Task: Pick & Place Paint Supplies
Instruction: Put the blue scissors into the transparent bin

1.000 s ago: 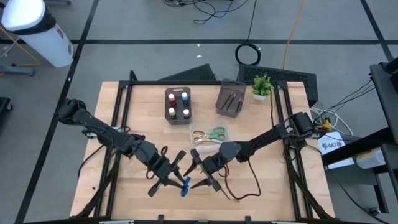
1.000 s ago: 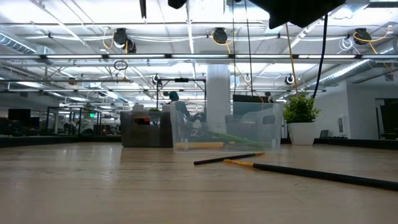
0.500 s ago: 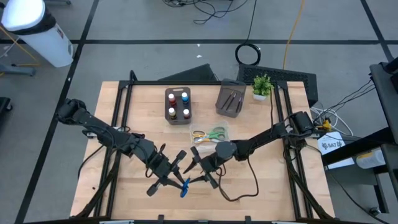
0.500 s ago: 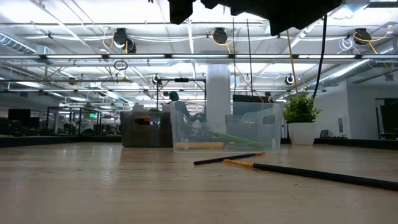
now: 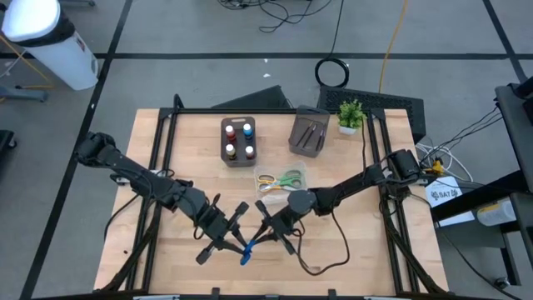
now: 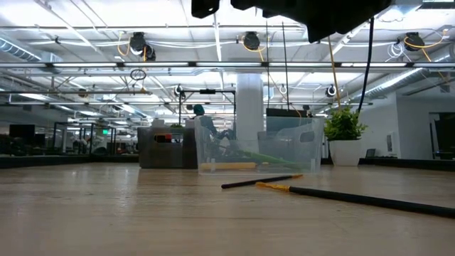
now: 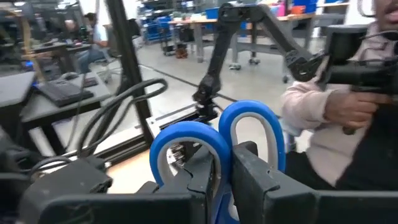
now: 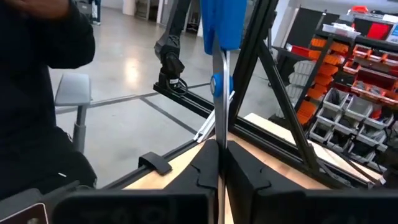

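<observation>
- Blue-handled scissors held in the air between both grippers, above the near middle of the table, clear of the wood.
- Left gripper clamped on the handle end; in its wrist view, two blue finger loops standing up just beyond the dark fingers.
- Right gripper closed onto the blade end; in its wrist view, fingers pressed together on the thin metal blades, pivot screw and blue handles farther out.
- Judged light and rigid: plastic loops stiff and easy to pinch, steel blades smooth, narrow and likely to slip or pivot under a sideways pull.
- Best hold judged to be across the closed blades near the pivot, or on the handle necks; blade tips to be avoided, being thin and sharp.
- Hand-over apparently in hand: both grips on one tool, so release of one side needed before any carrying.
- Other supplies on the table: paint bottles in a dark tray, green- and yellow-handled scissors in a clear box, brushes lying on the wood, a second dark tray beside a potted plant.
</observation>
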Robot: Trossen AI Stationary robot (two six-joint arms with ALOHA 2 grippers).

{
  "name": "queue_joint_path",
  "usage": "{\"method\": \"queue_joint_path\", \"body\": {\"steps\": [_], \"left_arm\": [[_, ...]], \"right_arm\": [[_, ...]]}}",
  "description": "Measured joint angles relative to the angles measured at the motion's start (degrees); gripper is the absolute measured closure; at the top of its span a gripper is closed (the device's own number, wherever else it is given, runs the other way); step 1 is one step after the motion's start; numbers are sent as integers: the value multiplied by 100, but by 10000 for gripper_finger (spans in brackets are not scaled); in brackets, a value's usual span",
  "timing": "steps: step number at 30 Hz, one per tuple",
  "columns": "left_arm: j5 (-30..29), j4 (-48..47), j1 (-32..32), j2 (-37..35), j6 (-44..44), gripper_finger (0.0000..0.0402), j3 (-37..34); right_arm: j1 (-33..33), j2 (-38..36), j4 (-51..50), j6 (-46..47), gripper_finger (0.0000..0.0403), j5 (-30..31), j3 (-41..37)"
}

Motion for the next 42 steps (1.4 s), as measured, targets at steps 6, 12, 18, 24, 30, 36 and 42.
{"method": "queue_joint_path", "body": {"steps": [6, 12, 18, 24, 30, 36, 42], "left_arm": [[-960, 91, -8, -8, -138, 286, 0], [-2140, -321, -201, -367, 189, 205, -11], [-3399, -1146, -428, -1042, 164, 158, 7], [-4204, -2457, -555, -1393, -858, 147, 2], [-4669, -3316, -568, -1331, -1611, 147, 0], [-4857, -3357, -394, -905, -1642, 147, -8], [-4855, -3368, -194, -578, -1567, 147, -7]], "right_arm": [[-12, -67, -355, 219, 401, 10, 0], [-38, -168, -815, 198, 402, 436, 7], [-40, -737, -2377, 138, 402, 1440, -13], [-64, -1634, -3496, 228, 402, 3105, -364], [-568, -2372, -3925, 1145, 402, 3912, -1090], [-1273, -2462, -4884, 1462, 402, 3704, -1486], [-1512, -2409, -4924, 1617, 403, 2989, -1822]]}}
